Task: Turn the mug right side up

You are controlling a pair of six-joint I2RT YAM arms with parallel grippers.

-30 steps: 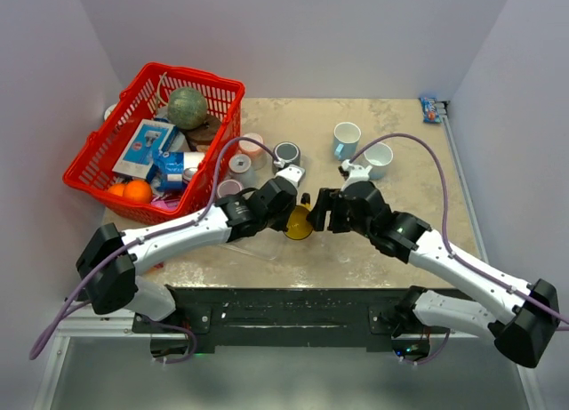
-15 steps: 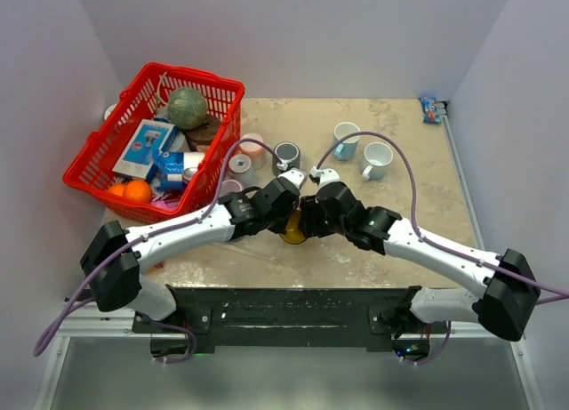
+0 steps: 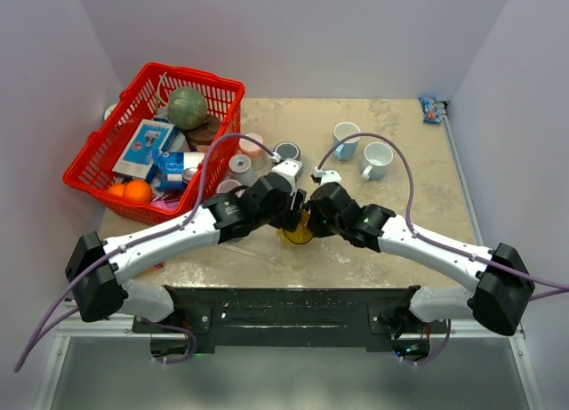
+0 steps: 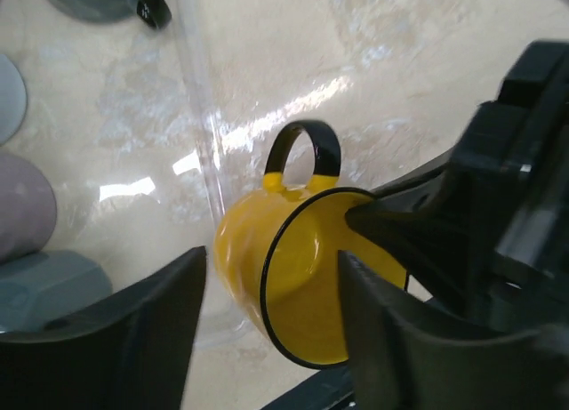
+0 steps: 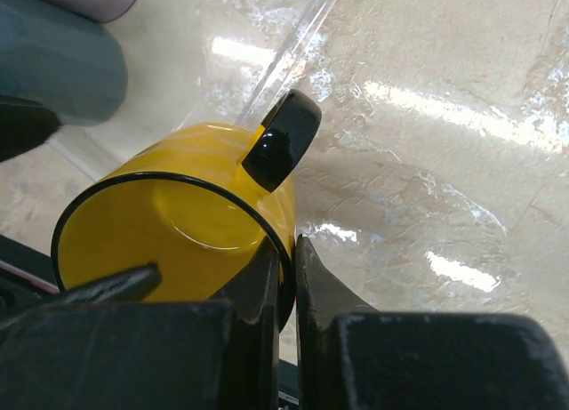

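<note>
Right gripper [image 5: 286, 259] first: its two black fingers are pinched hard on the rim of the yellow mug [image 5: 178, 205], one finger inside the lip and one outside, so it's clamped on the mug. The mug hangs tipped on its side just over the table [image 4: 427, 54], mouth facing the right wrist camera. It's glossy yellow inside and out, with a thin black line around the lip and a shiny black loop handle [image 5: 280, 139] pointing up and away from the fingers.

The left gripper [image 4: 271, 277] sits on the opposite side with its matte black fingers spread wide. The mug's round body is below their tips, and I can't see either finger pressing on it.

Right under the mug is the edge of something clear and plastic [image 4: 200, 99], a see-through strip running away from the grippers. I can't tell what it is. The table is a polished, beige, marble-looking slab with bright glare streaks.

Just past the left gripper there's a dark grey mug [image 3: 286, 152] and a few small round cups [image 3: 240, 165]. Past the right gripper, well apart from it, stand two pale mugs [image 3: 345, 139]. Off on the left arm's side is a red plastic mesh basket [image 3: 98, 174] stuffed with boxes, oranges and a greenish ball.
</note>
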